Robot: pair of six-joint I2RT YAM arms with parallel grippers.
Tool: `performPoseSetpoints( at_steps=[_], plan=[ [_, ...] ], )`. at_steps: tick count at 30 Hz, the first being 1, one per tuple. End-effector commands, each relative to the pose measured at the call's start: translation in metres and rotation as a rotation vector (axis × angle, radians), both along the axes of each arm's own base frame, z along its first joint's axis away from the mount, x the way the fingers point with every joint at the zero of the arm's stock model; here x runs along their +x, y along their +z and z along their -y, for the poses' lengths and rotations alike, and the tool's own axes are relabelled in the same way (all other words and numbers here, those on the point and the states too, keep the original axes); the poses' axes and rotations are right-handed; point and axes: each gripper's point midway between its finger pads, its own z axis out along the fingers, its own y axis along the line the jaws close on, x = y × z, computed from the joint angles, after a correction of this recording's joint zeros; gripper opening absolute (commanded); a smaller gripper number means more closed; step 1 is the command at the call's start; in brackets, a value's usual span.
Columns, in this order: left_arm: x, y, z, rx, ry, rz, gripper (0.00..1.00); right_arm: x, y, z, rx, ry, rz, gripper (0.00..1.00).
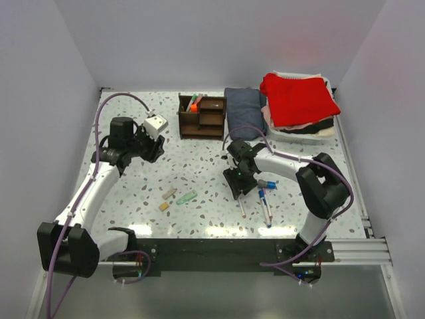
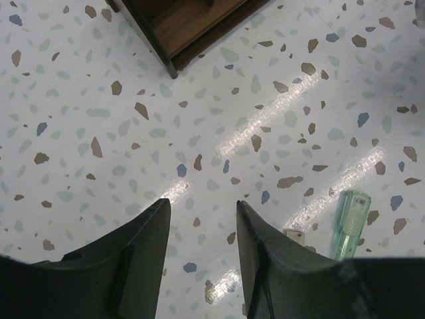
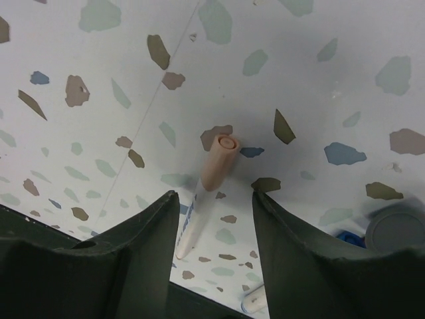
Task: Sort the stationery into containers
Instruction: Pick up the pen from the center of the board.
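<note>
We find the right gripper (image 3: 212,216) low over the speckled terrazzo table (image 3: 319,80). Its two fingers are spread to either side of a slim white pen with a pale pink cap (image 3: 214,174), which lies flat between them, and we cannot tell whether either finger touches it. The left gripper (image 2: 202,232) hangs with its fingers apart and nothing between them, near the dark brown wooden compartment organizer (image 1: 202,116). A pale green translucent piece (image 2: 350,224) and two small tan blocks (image 1: 169,194) lie on the table, apart from the organizer.
</note>
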Motion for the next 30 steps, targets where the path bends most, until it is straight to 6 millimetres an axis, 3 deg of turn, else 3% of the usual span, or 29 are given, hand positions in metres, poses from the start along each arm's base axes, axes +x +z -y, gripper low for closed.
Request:
performPoseSetpoints(
  at_steps=[1, 7, 12, 15, 17, 19, 21, 25, 26, 28, 30],
  plan=[
    [0.005, 0.016, -0.002, -0.031, 0.025, 0.052, 0.49, 0.011, -0.005, 0.001, -0.055, -0.042, 0.031, 0.47],
    [0.006, 0.023, -0.003, -0.038, 0.033, 0.068, 0.5, -0.002, -0.022, 0.004, -0.133, -0.021, -0.002, 0.34],
    [0.004, 0.027, -0.005, -0.048, 0.043, 0.077, 0.5, -0.014, -0.034, -0.005, -0.161, 0.041, -0.019, 0.32],
    [0.003, 0.026, -0.005, -0.049, 0.041, 0.08, 0.5, -0.018, -0.043, -0.005, -0.182, 0.062, -0.029, 0.21],
    [0.003, 0.026, -0.005, -0.05, 0.04, 0.083, 0.5, -0.017, -0.043, -0.006, -0.187, 0.069, -0.026, 0.02],
    [0.005, 0.03, -0.005, -0.049, 0.034, 0.091, 0.5, -0.014, -0.037, -0.007, -0.184, 0.077, -0.015, 0.0],
    [0.008, 0.038, -0.005, -0.042, 0.028, 0.102, 0.5, -0.004, -0.015, -0.018, -0.14, 0.101, 0.021, 0.0],
    [0.016, 0.06, -0.004, -0.02, -0.005, 0.145, 0.5, 0.024, 0.062, -0.057, 0.043, 0.193, 0.158, 0.0],
    [0.019, 0.065, -0.003, -0.022, -0.007, 0.16, 0.5, 0.044, 0.096, -0.074, 0.105, 0.234, 0.247, 0.0],
    [0.026, 0.072, -0.003, -0.034, 0.004, 0.176, 0.5, 0.067, 0.131, -0.094, 0.191, 0.265, 0.359, 0.0],
    [0.034, 0.076, -0.004, -0.059, 0.018, 0.187, 0.5, 0.107, 0.184, -0.12, 0.32, 0.296, 0.587, 0.0]
  ],
)
